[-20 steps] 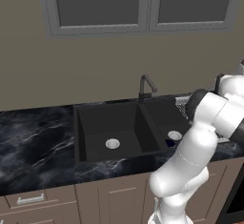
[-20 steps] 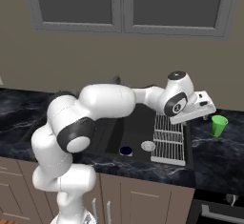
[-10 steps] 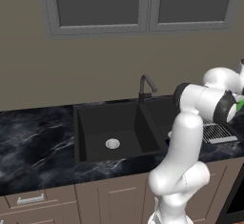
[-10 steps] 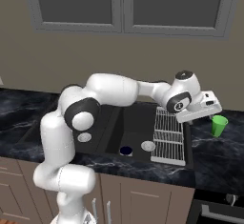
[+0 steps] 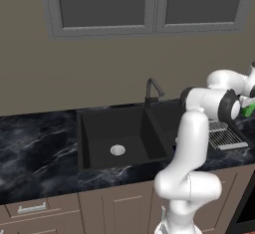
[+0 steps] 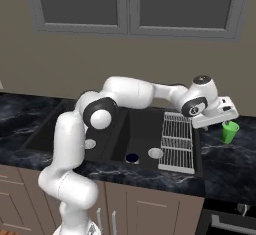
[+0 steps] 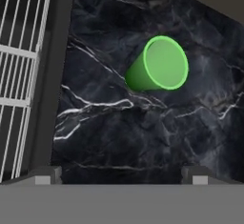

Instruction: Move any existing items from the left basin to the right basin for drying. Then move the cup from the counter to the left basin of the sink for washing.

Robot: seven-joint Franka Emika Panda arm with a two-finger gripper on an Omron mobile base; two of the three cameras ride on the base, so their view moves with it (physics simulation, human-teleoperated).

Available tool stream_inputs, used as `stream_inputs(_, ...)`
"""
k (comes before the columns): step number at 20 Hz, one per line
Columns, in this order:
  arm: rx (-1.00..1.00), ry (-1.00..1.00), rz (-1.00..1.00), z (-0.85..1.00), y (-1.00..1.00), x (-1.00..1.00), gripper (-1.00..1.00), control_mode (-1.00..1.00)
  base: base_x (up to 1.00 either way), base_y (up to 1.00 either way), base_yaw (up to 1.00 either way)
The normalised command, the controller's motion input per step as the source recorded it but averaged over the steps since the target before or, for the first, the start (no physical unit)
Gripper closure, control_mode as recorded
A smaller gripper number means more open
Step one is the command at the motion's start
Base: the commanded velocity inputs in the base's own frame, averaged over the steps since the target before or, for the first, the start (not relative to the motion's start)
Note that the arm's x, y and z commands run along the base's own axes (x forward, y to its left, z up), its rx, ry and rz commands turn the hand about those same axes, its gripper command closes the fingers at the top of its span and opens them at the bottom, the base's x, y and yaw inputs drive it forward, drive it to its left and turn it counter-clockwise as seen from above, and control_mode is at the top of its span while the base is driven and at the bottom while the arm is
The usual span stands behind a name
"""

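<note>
Right now the end effector (image 7: 121, 173) hangs over the black marble desk (image 7: 143, 137) with its jaws spread wide and nothing between them. Below it the green cup (image 7: 159, 66) stands upright on the desk, apart from the fingertips (image 7: 45, 175) and just beside the white wire rack (image 7: 19, 75). From the right base view, the cup (image 6: 230, 131) sits on the desk to the right of the sink (image 6: 125, 139), with the arm's hand just above and beside it. A tiny dark blue object (image 6: 132, 158) lies in the right basin (image 6: 142, 139) near its silver drain. In the left base view the left basin (image 5: 117, 133) shows its round drain, and the dark faucet (image 5: 153, 89) rises behind the divider.
</note>
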Motion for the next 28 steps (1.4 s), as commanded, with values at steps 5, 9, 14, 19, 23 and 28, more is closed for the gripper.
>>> stream_inputs(5, 0.0, 0.0, 0.0, -0.25, -0.12, 0.24, -1.0, -1.0, 0.0, 0.0, 0.0)
stream_inputs(9, 0.0, 0.0, 0.0, -0.37, -0.01, 0.16, -1.0, -1.0, 0.0, 0.0, 0.0)
stream_inputs(14, 0.0, 0.0, 0.0, -0.39, 0.0, 0.12, -1.0, -1.0, 0.0, 0.0, 0.0)
stream_inputs(19, 0.0, 0.0, 0.0, -0.17, -0.08, 0.19, -1.0, -1.0, 0.0, 0.0, 0.0)
stream_inputs(23, 0.0, -0.01, 0.0, 0.0, -0.11, 0.09, -1.0, -1.0, 0.0, 0.0, 0.0)
stream_inputs(28, -0.01, -0.01, 0.0, 0.0, -0.05, 0.07, -1.0, -1.0, 0.0, 0.0, 0.0)
